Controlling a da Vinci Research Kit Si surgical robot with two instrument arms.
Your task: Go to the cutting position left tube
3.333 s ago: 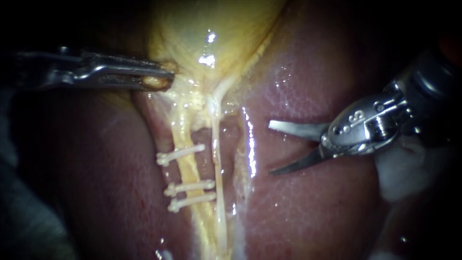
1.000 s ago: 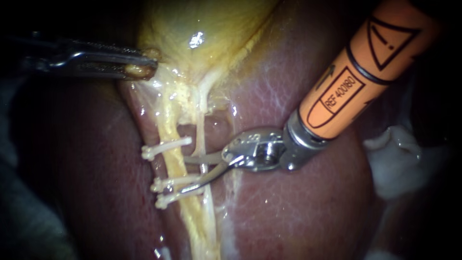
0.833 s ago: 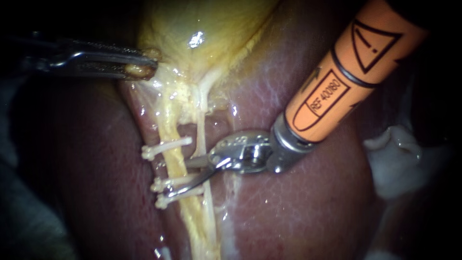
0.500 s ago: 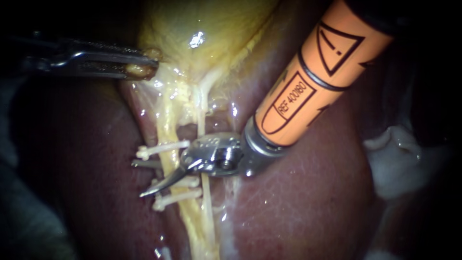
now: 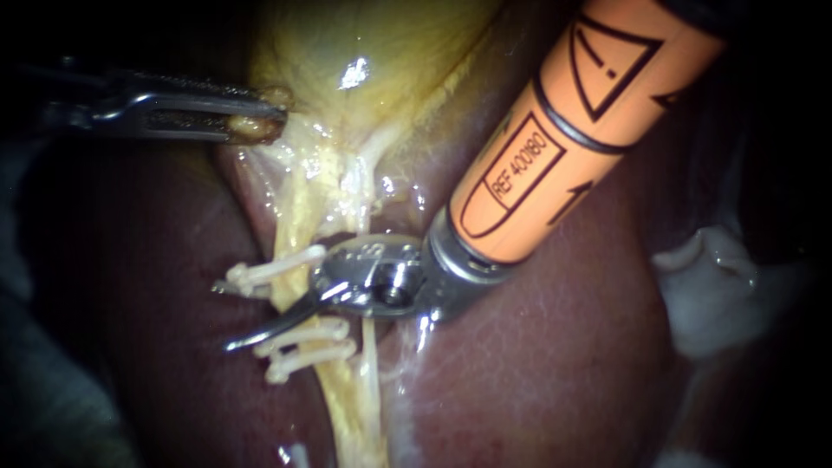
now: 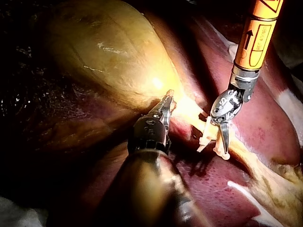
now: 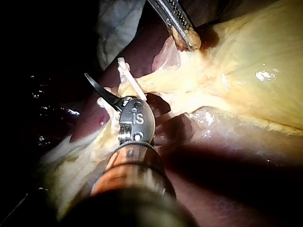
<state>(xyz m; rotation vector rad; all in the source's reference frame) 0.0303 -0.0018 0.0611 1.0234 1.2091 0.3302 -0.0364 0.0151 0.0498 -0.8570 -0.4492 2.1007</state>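
- The left instrument (image 5: 267, 121) comes in from the left. Its jaws are pressed together on a nub of yellow tissue at the narrow end of the gallbladder (image 5: 381, 43).
- From that pinched spot, pale strands run down into two tubes that lie side by side on the dark red liver (image 5: 537, 364).
- The left tube (image 5: 299, 217) is the thicker, yellow one. The right tube (image 5: 371, 364) is a thin pale thread just beside it.
- Three white clips cross the left tube: an upper clip (image 5: 277, 265) and two lower clips (image 5: 305, 333) close together beneath it.
- The right instrument (image 5: 224, 316), with an orange shaft, reaches in from the upper right. Its metal wrist lies over the right tube.
- Its two thin blades are spread, with a clear gap between them, and nothing is gripped.
- The blades straddle the left tube in the stretch between the upper clip and the two lower clips. One blade lies just under the upper clip and the other just above the lower pair.
- The blade tips reach past the tube onto the liver side.
- In the right wrist view, one dark curved blade shows beyond the clips. The other blade is hidden behind the tissue.
- The two instruments are well apart.
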